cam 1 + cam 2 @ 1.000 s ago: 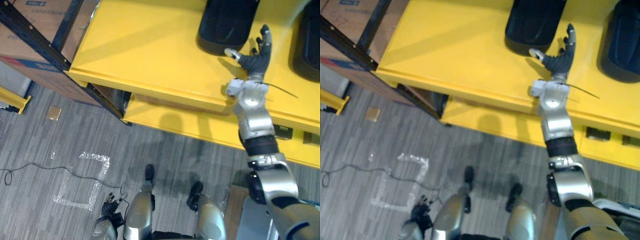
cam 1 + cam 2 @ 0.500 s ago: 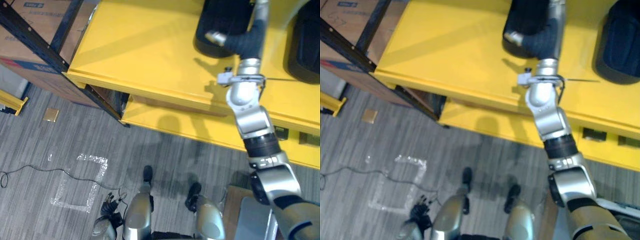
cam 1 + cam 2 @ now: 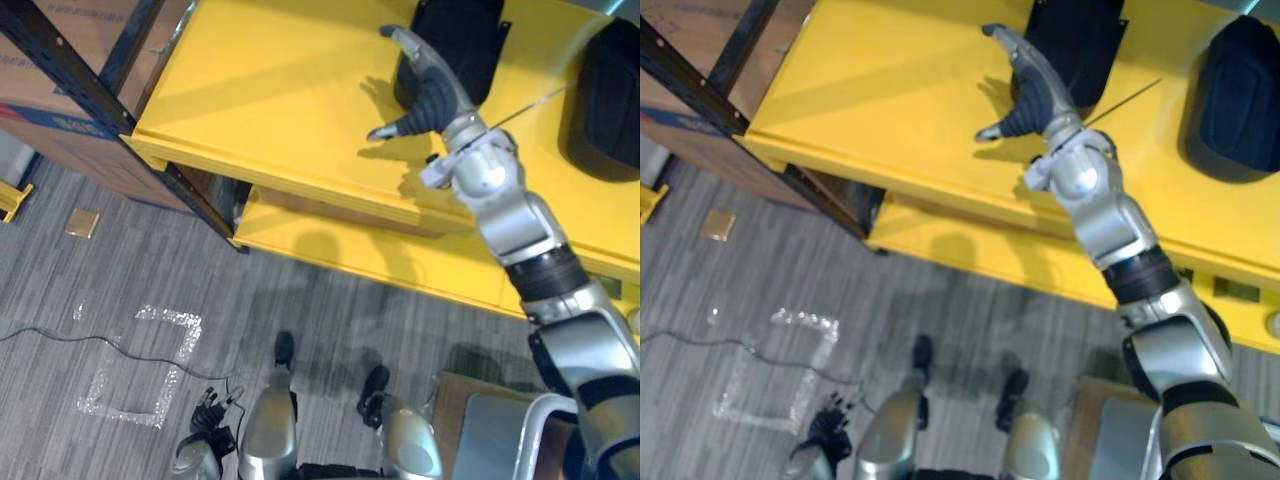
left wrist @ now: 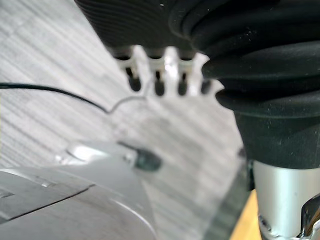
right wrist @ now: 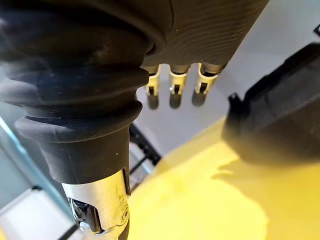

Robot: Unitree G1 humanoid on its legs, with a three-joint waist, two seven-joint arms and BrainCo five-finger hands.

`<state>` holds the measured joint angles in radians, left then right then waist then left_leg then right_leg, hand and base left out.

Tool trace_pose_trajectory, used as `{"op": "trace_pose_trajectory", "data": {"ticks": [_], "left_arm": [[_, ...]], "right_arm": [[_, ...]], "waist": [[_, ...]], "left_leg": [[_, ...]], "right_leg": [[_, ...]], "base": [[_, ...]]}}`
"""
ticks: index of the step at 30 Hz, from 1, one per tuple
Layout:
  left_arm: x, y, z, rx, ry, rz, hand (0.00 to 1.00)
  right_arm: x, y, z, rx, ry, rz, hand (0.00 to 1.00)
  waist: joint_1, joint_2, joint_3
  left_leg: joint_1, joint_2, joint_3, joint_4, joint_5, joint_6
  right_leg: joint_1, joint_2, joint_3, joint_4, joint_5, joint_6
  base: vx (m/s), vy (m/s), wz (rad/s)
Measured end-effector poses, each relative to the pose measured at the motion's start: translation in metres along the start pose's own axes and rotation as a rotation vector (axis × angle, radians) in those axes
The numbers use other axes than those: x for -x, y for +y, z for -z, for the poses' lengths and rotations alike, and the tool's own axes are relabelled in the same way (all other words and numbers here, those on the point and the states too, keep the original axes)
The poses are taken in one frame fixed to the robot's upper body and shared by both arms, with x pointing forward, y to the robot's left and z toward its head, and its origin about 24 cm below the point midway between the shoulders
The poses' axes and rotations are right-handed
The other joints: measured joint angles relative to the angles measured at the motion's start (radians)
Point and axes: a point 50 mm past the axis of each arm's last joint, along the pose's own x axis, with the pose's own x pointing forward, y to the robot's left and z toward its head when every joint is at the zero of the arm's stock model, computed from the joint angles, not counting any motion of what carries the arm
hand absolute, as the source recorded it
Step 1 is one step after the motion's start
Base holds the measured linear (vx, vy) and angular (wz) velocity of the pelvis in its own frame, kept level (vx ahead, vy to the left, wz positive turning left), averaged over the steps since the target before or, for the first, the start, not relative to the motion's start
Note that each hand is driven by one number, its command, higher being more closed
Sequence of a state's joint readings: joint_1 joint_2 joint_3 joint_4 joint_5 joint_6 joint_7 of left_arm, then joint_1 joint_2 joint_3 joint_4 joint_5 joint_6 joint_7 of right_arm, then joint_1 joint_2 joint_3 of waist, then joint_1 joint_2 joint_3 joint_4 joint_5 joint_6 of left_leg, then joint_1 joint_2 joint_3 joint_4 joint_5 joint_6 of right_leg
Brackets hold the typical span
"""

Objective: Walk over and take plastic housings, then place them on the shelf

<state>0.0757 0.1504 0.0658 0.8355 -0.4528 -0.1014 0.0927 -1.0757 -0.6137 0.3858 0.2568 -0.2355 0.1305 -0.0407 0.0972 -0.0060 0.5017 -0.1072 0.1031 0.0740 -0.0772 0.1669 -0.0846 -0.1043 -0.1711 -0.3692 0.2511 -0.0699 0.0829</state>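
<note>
Two housings rest on the yellow shelf [image 3: 270, 90], a left housing [image 3: 455, 40] and a right housing [image 3: 605, 95]. The right hand [image 3: 425, 95] has swung left beside the left one, fingers straight, empty. In its wrist view the left hand [image 4: 170, 65] hangs slack-fingered above the floor [image 4: 45, 60].

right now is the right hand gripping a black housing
No, the right hand has straight fingers, and the black housing lies beside it on the yellow shelf.

I see: shelf [image 3: 290, 90] yellow | plastic housing [image 3: 468, 38] black, 1 o'clock | carpet [image 3: 330, 300] grey, striped | tape square [image 3: 168, 316] white, 8 o'clock
</note>
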Motion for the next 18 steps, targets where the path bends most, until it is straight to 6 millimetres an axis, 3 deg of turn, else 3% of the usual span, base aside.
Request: {"op": "trace_pose_trajectory", "data": {"ticks": [4,11,18], "left_arm": [[0.0,0.0,0.001,0.0,0.003,-0.001,0.0],[0.0,-0.002,-0.003,0.0,-0.003,0.01,0.0],[0.0,-0.003,-0.003,-0.001,0.004,0.012,0.0]], "right_arm": [[0.0,-0.012,0.01,0.092,0.067,0.026,0.0],[0.002,-0.014,0.023,0.11,0.138,-0.006,0.0],[0.003,-0.005,0.024,0.101,0.144,-0.14,0.0]], "waist": [[0.0,-0.002,0.0],[0.001,-0.004,0.001],[0.001,-0.007,0.001]], "left_leg": [[0.003,0.005,0.011,0.0,0.0,0.0],[0.0,0.005,0.011,-0.001,-0.001,0.001],[-0.002,0.002,0.008,-0.001,-0.002,0.002]], "right_leg": [[-0.002,0.005,0.01,-0.001,0.002,-0.001],[-0.004,0.006,0.009,-0.002,0.002,-0.001],[-0.004,0.002,0.005,-0.001,0.001,-0.001]], "base": [[0.01,-0.026,-0.07],[0.01,-0.007,0.0],[0.01,-0.005,0.01]]}}
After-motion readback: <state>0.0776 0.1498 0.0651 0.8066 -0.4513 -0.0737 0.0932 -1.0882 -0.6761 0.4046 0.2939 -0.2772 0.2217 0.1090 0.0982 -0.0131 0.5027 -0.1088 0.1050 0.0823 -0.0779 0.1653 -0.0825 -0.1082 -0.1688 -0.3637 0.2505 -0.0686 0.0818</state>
